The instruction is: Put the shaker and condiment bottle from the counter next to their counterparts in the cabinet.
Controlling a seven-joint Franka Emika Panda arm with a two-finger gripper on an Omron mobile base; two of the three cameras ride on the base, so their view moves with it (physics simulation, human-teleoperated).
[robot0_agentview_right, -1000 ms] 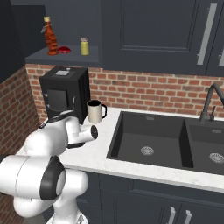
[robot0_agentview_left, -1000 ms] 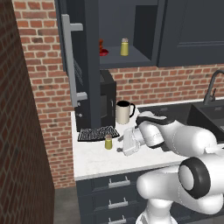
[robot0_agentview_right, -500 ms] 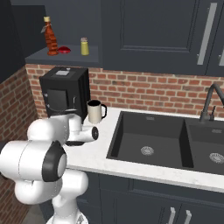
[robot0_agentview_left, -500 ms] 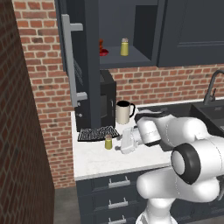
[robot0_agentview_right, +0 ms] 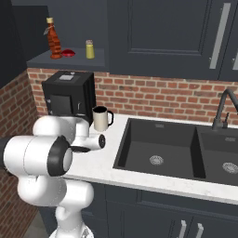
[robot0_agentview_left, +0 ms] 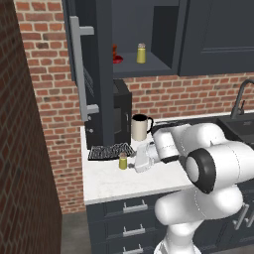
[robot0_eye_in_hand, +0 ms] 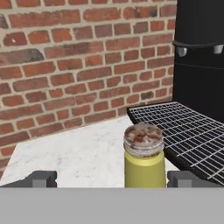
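Observation:
The shaker (robot0_agentview_left: 122, 161) (robot0_eye_in_hand: 144, 159), a small olive-yellow cylinder with a tan cap, stands on the white counter (robot0_agentview_left: 114, 181) by a black wire grate (robot0_agentview_left: 110, 151). My gripper (robot0_agentview_left: 132, 162) (robot0_eye_in_hand: 113, 179) is low at its right side, open. In the hand view the shaker stands between the two fingertips (robot0_eye_in_hand: 41, 178), nearer the right one, touching neither. The condiment bottle (robot0_agentview_right: 54, 45), red-orange and lobed, stands on the open cabinet's shelf (robot0_agentview_right: 69, 59) beside a small red thing (robot0_agentview_right: 68, 53) and a bright yellow shaker (robot0_agentview_right: 89, 49) (robot0_agentview_left: 141, 53).
The cabinet door (robot0_agentview_left: 87, 74) hangs open over the counter's left end. A black coffee machine (robot0_agentview_right: 69, 93) stands behind the grate, with a cream mug (robot0_agentview_left: 140, 127) to its right. A dark sink (robot0_agentview_right: 162, 148) lies further right. Brick wall closes the left side.
The hand has crept a little left towards the shaker and the arm's upper part has swung. The jaws stay open and the shaker has not moved.

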